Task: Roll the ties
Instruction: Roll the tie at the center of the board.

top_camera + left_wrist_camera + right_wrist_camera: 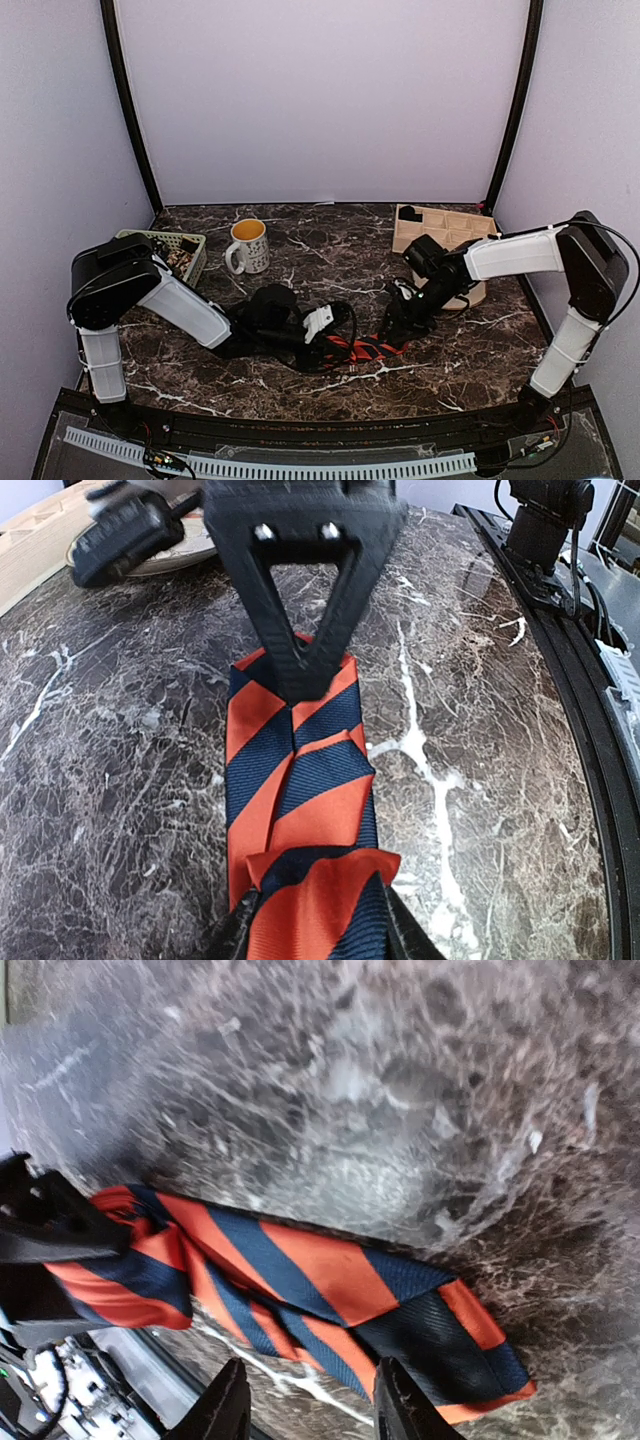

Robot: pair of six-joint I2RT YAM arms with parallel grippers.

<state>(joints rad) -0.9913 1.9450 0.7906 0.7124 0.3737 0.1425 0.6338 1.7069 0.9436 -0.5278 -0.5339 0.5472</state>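
Tie (365, 350) on table (480, 350), mid-front; mug (247, 246) behind; basket (175, 236) left, seemingly holding items (181, 260); tray (455, 225) right

The dark, white-veined marble table (330, 250) carries several things. A red-and-navy striped tie (365, 350) lies near the middle, toward the near edge, partly folded over itself. A white mug (247, 246) stands left of centre toward the far edge. A green basket (185, 250) sits by the left edge, and a wooden compartment tray (445, 225) in the far right corner.

The left arm (180, 305) and right arm (510, 255) stretch low and inward, wrists nearly meeting. The left pincer (315, 935) is clamped on the tie (300, 780). The right pincer (310, 1405) tilts down, jaws parted, holding nothing.
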